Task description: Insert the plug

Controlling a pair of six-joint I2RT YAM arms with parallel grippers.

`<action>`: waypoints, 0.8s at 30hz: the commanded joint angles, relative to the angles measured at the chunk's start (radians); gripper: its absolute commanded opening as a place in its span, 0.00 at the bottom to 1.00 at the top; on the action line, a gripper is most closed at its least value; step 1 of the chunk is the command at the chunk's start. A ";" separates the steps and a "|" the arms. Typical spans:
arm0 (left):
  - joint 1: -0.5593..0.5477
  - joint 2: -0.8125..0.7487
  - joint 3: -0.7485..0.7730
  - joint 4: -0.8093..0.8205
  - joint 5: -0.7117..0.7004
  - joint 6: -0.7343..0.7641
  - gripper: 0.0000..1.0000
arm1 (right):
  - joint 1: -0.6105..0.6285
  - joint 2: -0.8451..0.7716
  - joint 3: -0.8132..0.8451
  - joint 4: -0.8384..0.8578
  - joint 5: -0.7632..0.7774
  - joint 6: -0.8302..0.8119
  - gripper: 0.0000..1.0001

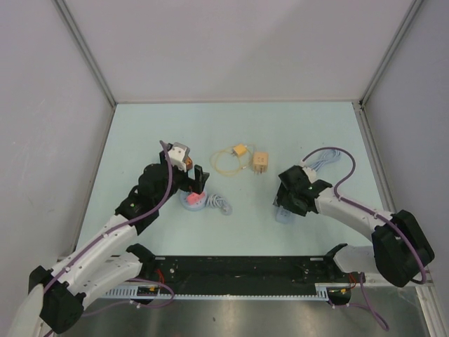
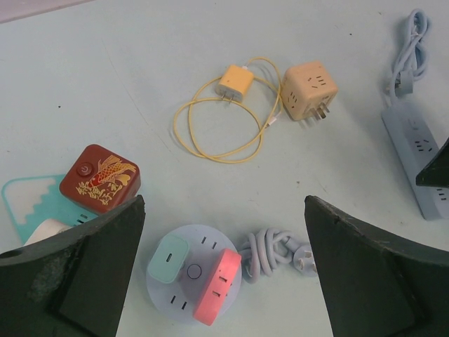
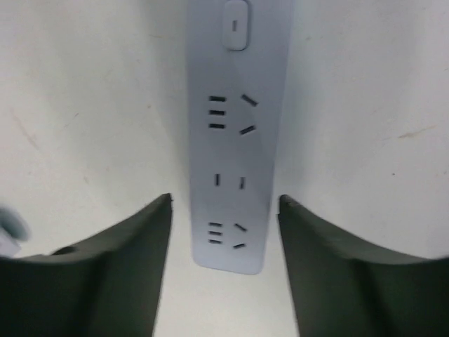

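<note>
Dark fingers of the left gripper (image 2: pixel 224 203) fill the bottom of its wrist view. They are spread wide and hold nothing, poised above a round socket hub (image 2: pixel 195 270) that already carries a mint adapter (image 2: pixel 168 258) and a pink adapter (image 2: pixel 217 286). A red box (image 2: pixel 99 177) sits at ten o'clock from the hub, clear of any likely path.

The task's loose plugs lie further out. A yellow charger (image 2: pixel 235 84) with its looped cable is at twelve o'clock, and a beige cube adapter (image 2: pixel 309 90) is at one o'clock, just beside it. Which of them is meant I cannot tell.

On the right, the power strip (image 3: pixel 235 140) lies flat. The right gripper (image 3: pixel 224 198) straddles its near end with fingers parted, one on each side, apparently not touching it.

The step in hand looks like fetching a plug. To do it well, the left fingers should:
- come down square on the plug body,
- pinch its flat sides,
- leave the prongs exposed and the cable untrapped.

The right fingers should open clear of the strip's edges and leave it lying on the table.
</note>
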 commanded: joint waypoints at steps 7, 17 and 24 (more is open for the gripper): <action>0.006 0.017 0.011 0.026 0.017 -0.023 1.00 | 0.023 -0.092 0.188 0.035 0.100 -0.197 1.00; 0.006 -0.017 0.043 -0.064 0.019 -0.063 1.00 | -0.049 0.210 0.475 0.086 0.016 -0.370 1.00; 0.006 -0.077 0.034 -0.169 0.028 -0.099 1.00 | -0.083 0.447 0.676 0.051 -0.001 -0.386 0.98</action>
